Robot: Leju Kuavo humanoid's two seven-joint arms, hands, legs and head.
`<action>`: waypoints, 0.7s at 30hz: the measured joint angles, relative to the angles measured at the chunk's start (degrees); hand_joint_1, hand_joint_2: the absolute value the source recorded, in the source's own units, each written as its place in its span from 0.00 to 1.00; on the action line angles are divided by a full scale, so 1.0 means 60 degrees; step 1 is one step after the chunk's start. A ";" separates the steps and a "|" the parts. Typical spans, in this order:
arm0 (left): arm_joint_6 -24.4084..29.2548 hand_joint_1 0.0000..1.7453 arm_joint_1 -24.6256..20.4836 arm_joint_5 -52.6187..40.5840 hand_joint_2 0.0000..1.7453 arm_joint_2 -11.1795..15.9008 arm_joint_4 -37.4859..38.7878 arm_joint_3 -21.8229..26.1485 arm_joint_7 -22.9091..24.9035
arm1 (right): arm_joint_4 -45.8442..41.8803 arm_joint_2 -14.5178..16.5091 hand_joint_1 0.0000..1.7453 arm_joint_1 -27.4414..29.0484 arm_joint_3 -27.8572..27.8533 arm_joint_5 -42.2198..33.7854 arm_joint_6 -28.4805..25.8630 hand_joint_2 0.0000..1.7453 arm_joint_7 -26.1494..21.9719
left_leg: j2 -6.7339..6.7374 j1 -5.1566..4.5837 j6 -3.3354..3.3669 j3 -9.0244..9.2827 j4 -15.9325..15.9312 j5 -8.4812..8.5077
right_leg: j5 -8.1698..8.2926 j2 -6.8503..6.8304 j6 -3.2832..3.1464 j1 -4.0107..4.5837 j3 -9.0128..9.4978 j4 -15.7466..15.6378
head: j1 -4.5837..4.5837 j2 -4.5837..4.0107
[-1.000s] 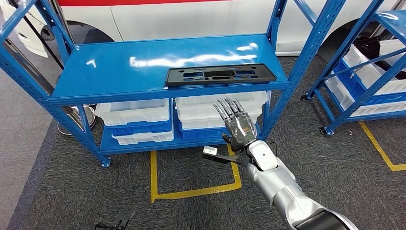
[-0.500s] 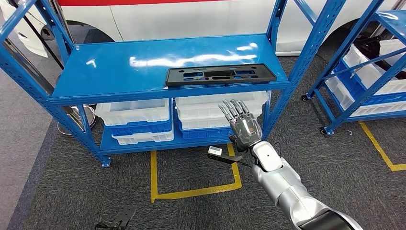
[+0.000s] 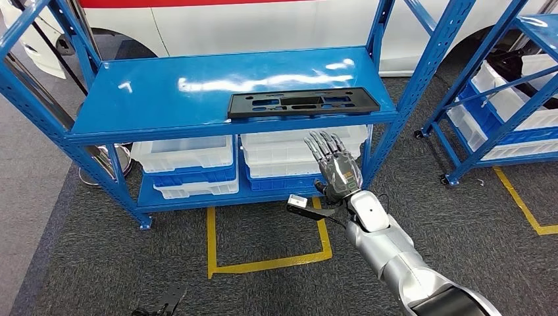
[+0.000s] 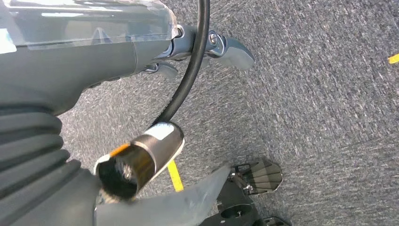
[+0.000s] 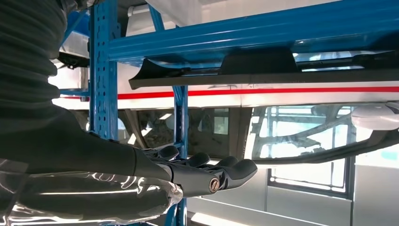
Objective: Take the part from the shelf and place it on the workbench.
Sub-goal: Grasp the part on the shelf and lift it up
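Right hand (image 3: pixel 337 168), grey and many-fingered on a silver arm, is empty, fingers straight and spread, palm facing away from the head camera. It is held in front of the glossy blue metal shelf (image 3: pixel 164 92), higher than its top, seen against the white plastic bins (image 3: pixel 289 155) on the lower level, not touching the part. The flat black rectangular plastic part with cut-out slots (image 3: pixel 303 103) lies on the shelf top at its front right edge, lower than the hand. Right wrist view: fingers (image 5: pixel 207 172) extended higher than the shelf top, the part's dark edge (image 5: pixel 259 70) lower than the hand. Left hand (image 4: pixel 207 47) is over grey carpet (image 4: pixel 329 94); can't tell its finger state.
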 joint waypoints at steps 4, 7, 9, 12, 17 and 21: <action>-0.0006 0.00 -0.0002 -0.0004 0.00 0.0000 0.0000 0.0000 0.0130 | 0.0000 0.0000 0.00 -0.0017 0.0000 -0.0039 0.0000 1.00 -0.0002 | 0.0000 0.0000 0.0000 -0.0001 0.0000 0.0000 | 0.0000 0.0000 0.0000 0.0000 0.0000 0.0000 | 0.0000 0.0000; 0.0017 0.00 -0.0017 -0.0019 0.00 0.0006 0.0000 0.0000 0.0237 | -0.0006 0.0008 0.00 -0.0059 0.0000 -0.0076 -0.0002 1.00 -0.0006 | -0.0002 -0.0025 0.0089 0.0017 -0.0054 0.0027 | 0.0057 -0.0006 0.0060 -0.0021 0.0032 -0.0106 | -0.0004 0.0000; 0.0030 0.00 -0.0044 -0.0033 0.00 -0.0003 0.0000 0.0000 0.0275 | -0.0026 0.0012 0.00 -0.0123 0.0000 -0.0097 -0.0011 1.00 -0.0014 | 0.0020 0.0022 0.0217 0.0143 -0.0324 0.0154 | 0.0009 -0.0012 0.0116 -0.0017 0.0015 -0.0072 | 0.0005 0.0000; 0.0033 0.00 -0.0078 -0.0070 0.00 -0.0018 0.0000 0.0000 0.0294 | -0.0025 0.0007 0.00 -0.0213 0.0009 -0.0114 -0.0017 1.00 -0.0023 | 0.0048 0.0102 0.0290 0.0248 -0.0568 0.0265 | -0.0599 -0.0008 0.0171 -0.0032 -0.0822 0.1376 | 0.0023 0.0000; 0.0027 0.00 -0.0062 -0.0124 0.00 -0.0026 0.0000 0.0000 0.0321 | 0.0036 -0.0017 0.00 -0.0162 0.0025 -0.0274 -0.0015 1.00 -0.0097 | -0.0021 0.0234 0.0102 0.0262 -0.0287 -0.0008 | 0.0256 -0.0033 0.0409 -0.0276 -0.1572 0.1656 | 0.0025 0.0000; 0.0015 0.00 -0.0079 -0.0144 0.00 -0.0004 0.0000 0.0003 0.0342 | 0.0124 -0.0020 0.00 -0.0182 0.0059 -0.0419 -0.0015 1.00 -0.0156 | -0.0047 0.0265 -0.0261 0.0074 0.0136 -0.0325 | 0.0624 -0.0007 0.0283 -0.0219 -0.1259 0.0598 | 0.0071 0.0000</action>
